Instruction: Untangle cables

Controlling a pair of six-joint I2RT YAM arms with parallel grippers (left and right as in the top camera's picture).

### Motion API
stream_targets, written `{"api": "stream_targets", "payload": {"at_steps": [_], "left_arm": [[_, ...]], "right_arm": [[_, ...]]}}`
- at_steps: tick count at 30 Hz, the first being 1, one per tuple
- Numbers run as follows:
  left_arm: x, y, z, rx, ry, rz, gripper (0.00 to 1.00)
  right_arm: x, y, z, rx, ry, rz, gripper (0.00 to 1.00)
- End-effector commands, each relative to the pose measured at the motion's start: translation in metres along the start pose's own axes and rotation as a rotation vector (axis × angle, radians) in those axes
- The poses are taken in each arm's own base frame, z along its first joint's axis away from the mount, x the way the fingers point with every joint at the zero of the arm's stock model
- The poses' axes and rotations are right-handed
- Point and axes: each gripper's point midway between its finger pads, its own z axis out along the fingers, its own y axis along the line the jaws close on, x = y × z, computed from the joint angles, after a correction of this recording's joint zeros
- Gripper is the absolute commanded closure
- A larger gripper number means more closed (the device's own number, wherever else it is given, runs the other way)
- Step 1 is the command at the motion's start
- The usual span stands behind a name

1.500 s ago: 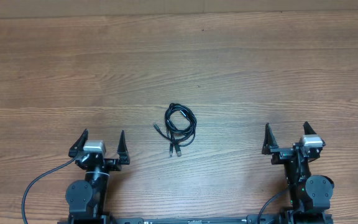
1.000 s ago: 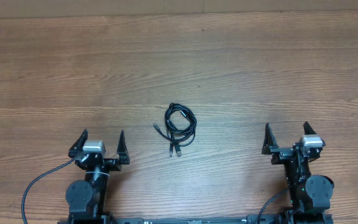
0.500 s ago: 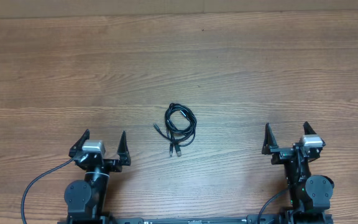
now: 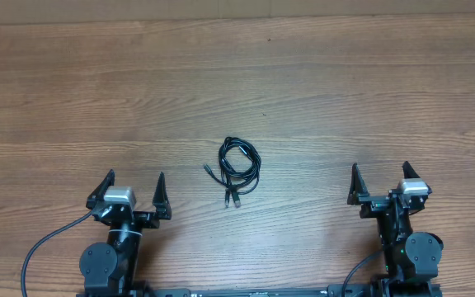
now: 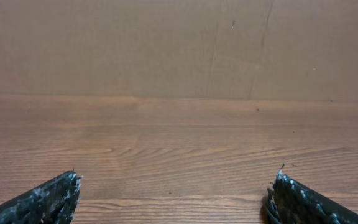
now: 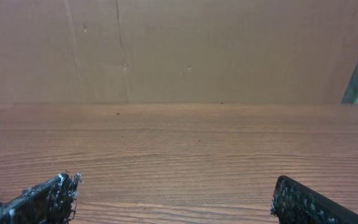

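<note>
The cables (image 4: 239,167) lie as a small coiled black bundle in the middle of the wooden table, with plug ends pointing toward the near edge. My left gripper (image 4: 134,183) sits at the near left, open, well to the left of the bundle and nearer the table's front edge. My right gripper (image 4: 381,173) sits at the near right, open, farther from it. Both wrist views show only bare wood between the spread fingertips (image 5: 58,193) (image 6: 48,194); the cables partly show beside a finger in each.
The wooden table (image 4: 237,82) stretches away behind the bundle. A brown wall (image 5: 179,43) rises at its far edge. Thick black arm wires (image 4: 44,247) loop beside the left base at the near edge.
The left gripper has shifted slightly left and turned a little. The right arm and the cables have not moved.
</note>
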Motion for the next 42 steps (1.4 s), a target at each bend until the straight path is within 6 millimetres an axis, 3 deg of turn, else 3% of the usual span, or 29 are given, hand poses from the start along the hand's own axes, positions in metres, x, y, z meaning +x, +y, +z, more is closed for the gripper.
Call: {"api": "stream_targets", "payload": {"at_steps": [1,11,18,24,29,35,39,42], "left_arm": [[-0.018,-0.002,-0.005,0.007,-0.042,-0.005,0.00],[-0.023,-0.002,-0.005,0.009,-0.059,-0.026,0.01],[-0.037,-0.006,-0.002,0.023,0.003,-0.063,0.00],[-0.064,-0.019,0.018,0.088,0.131,-0.083,0.01],[-0.079,-0.031,0.045,0.149,0.347,-0.131,0.01],[-0.088,-0.059,0.079,0.236,0.610,-0.143,0.00],[-0.083,-0.109,0.099,0.372,0.717,-0.073,0.00],[-0.070,-0.134,0.113,0.432,0.735,-0.052,0.00]], "right_arm": [[0.001,-0.001,0.000,0.006,-0.006,-0.005,0.00],[0.001,-0.001,0.000,0.006,-0.006,-0.005,0.00],[0.001,-0.001,0.000,0.006,-0.006,-0.005,0.00],[0.001,-0.001,0.000,0.006,-0.006,-0.005,0.00],[0.001,-0.001,0.000,0.006,-0.006,-0.005,0.00],[0.001,-0.001,0.000,0.006,-0.006,-0.005,0.00],[0.001,-0.001,0.000,0.006,-0.006,-0.005,0.00],[0.001,-0.001,0.000,0.006,-0.006,-0.005,0.00]]}}
